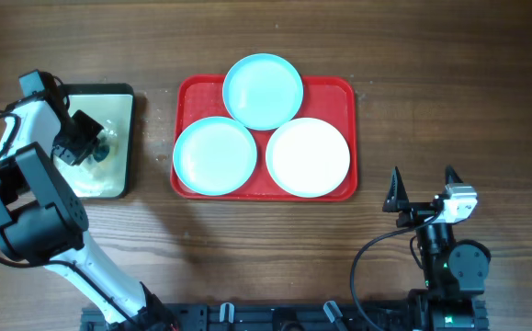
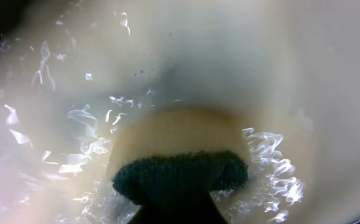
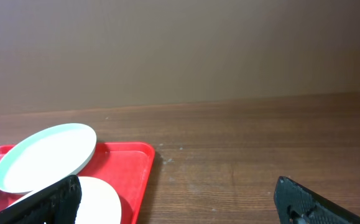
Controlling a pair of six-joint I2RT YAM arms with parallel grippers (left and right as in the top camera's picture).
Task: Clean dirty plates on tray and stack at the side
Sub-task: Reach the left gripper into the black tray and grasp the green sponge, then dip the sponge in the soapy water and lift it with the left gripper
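Nothing stacked yet, I'd say: all three plates sit on the tray, left gripper pinching the sponge, right gripper idle, jaws wide.

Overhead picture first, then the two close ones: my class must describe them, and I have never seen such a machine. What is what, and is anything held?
The machine is two robot arms at a wooden table. The overhead picture looks straight down from a fixed camera. The other two come from a camera on each arm's wrist. On a red tray lie three plates: a rear blue plate, a left blue plate and a white plate. The left gripper reaches into a small wet cream tray, where its camera shows a sponge with a dark green side. Its fingers are hidden, so I cannot confirm a grip. The right gripper is open and empty beside the red tray.
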